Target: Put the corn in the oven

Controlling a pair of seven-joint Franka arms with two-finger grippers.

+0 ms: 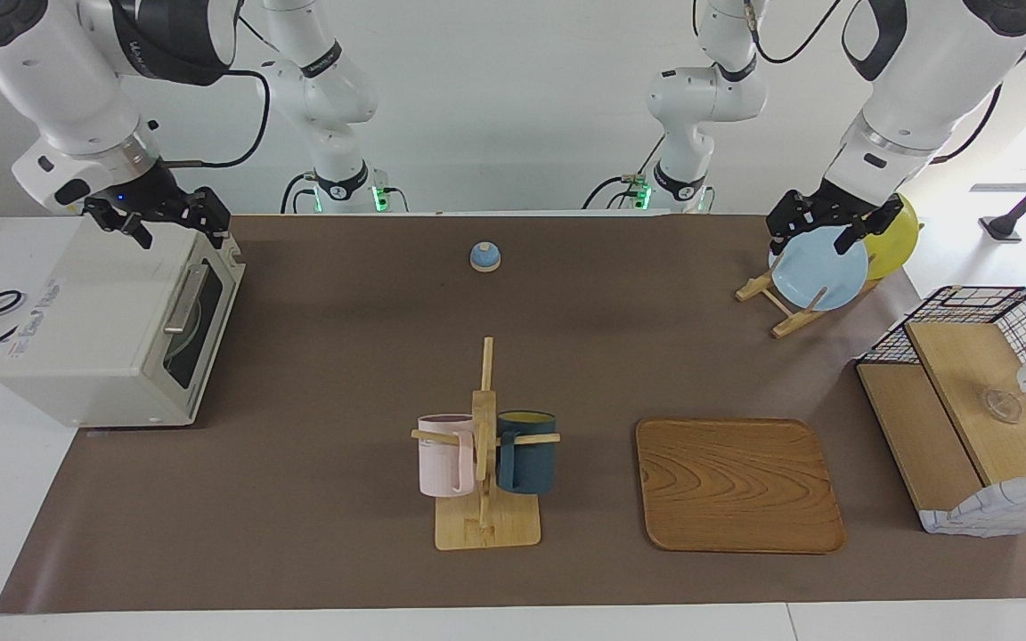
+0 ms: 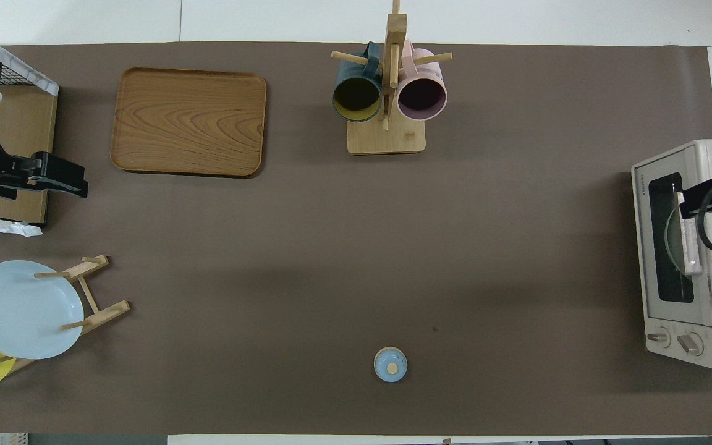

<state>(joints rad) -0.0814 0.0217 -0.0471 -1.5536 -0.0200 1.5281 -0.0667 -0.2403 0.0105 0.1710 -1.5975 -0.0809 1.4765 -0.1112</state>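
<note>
Shut oven [image 1: 112, 329], mug rack [image 1: 484, 445], tray [image 1: 738, 485]

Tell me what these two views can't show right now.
- Corn: seen in neither view; the oven door's dark glass hides any inside.
- Left hand: overhead, its arm runs off the edge.
- Item on the basket shelf: facing view, too small to identify.

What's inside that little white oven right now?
Through the dark glass door of the oven, which is shut, only a pale round shape shows, perhaps a dish. No corn can be made out; the rest of the inside is hidden.
</note>
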